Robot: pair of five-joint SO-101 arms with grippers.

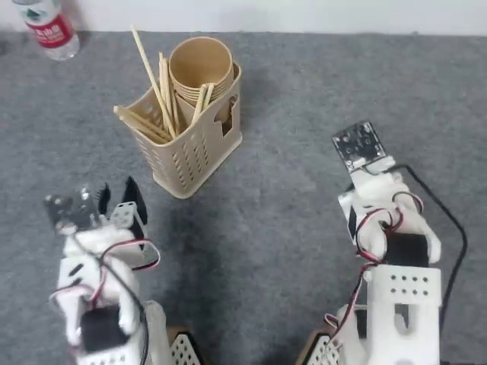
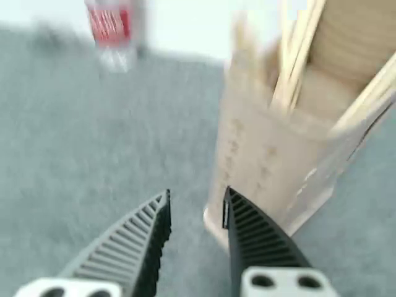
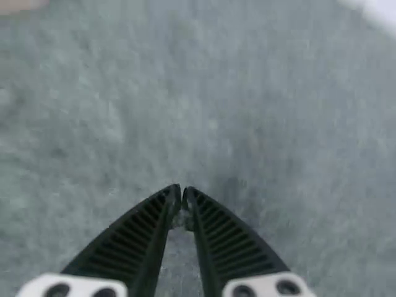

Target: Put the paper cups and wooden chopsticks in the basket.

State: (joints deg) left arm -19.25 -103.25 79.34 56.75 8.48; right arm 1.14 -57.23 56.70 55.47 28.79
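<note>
The beige slotted basket (image 1: 194, 156) stands upright on the grey carpet at the back centre. Stacked paper cups (image 1: 201, 67) sit inside it, and several wooden chopsticks (image 1: 156, 91) lean out of it toward the left. My left gripper (image 1: 118, 194) hovers just in front and to the left of the basket, open, with nothing between its fingers. In the left wrist view that gripper (image 2: 197, 195) points at the basket (image 2: 266, 154), with the chopsticks (image 2: 294, 62) and a cup (image 2: 352, 37) above. My right gripper (image 3: 181, 192) is shut and empty over bare carpet on the right.
A plastic bottle (image 1: 47, 26) with a red label stands at the back left corner, also seen as the bottle (image 2: 111, 31) in the left wrist view. The right arm (image 1: 388, 220) is folded back near the front right. Carpet lies open between the arms.
</note>
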